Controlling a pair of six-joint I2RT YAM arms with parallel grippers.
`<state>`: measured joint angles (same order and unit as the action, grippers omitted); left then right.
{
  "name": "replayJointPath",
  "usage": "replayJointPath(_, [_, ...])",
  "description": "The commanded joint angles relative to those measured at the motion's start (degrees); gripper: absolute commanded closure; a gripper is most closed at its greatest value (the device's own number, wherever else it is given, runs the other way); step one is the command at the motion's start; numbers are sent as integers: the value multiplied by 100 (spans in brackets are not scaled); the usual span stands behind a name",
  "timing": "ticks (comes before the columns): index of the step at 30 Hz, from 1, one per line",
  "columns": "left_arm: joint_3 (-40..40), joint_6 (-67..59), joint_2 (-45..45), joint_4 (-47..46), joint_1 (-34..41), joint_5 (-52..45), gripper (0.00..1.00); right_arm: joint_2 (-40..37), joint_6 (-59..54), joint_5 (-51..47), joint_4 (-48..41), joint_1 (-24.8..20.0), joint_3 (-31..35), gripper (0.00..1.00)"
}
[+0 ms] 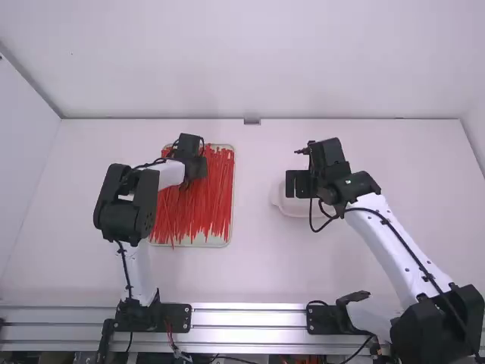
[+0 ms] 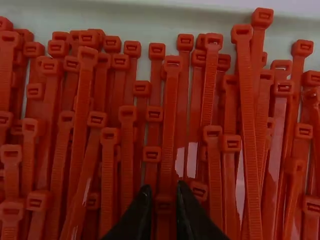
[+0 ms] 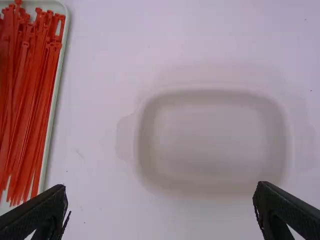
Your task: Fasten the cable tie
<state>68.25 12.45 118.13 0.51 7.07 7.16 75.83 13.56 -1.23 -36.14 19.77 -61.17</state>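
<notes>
Left arm [image 1: 129, 205] is folded tight at the elbow, forearm angled up and across to the tray [image 1: 229, 163]; left tool [image 1: 189, 155] sits low over the far end of the pile of red ties [image 1: 204, 201]. In the left wrist view the left tool [image 2: 163, 212] is narrow, black tips pinched either side of one cable tie [image 2: 165, 165] in the pile, strap running between them. The rest of the ties lie side by side, heads mostly at the far end. Right arm [image 1: 394, 250] is stretched long from its base, up and toward the middle; right tool [image 1: 309, 182] hangs above a white dish [image 1: 282, 203] on the table [image 1: 76, 152], pointing down. Right tool [image 3: 160, 215] is wide, fingers far apart, holding nothing; dish [image 3: 212, 140] is straight below it, tray edge [image 3: 56, 100] beside.
</notes>
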Motion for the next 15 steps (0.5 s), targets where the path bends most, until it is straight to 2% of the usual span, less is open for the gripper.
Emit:
replayJointPath(1, [-83, -4, 105, -90, -37, -24, 88, -46, 13, -9, -9, 15, -175, 1])
replayJointPath(15, [-83, -4, 103, 11, -37, -20, 91, -46, 15, -9, -11, 15, -175, 2])
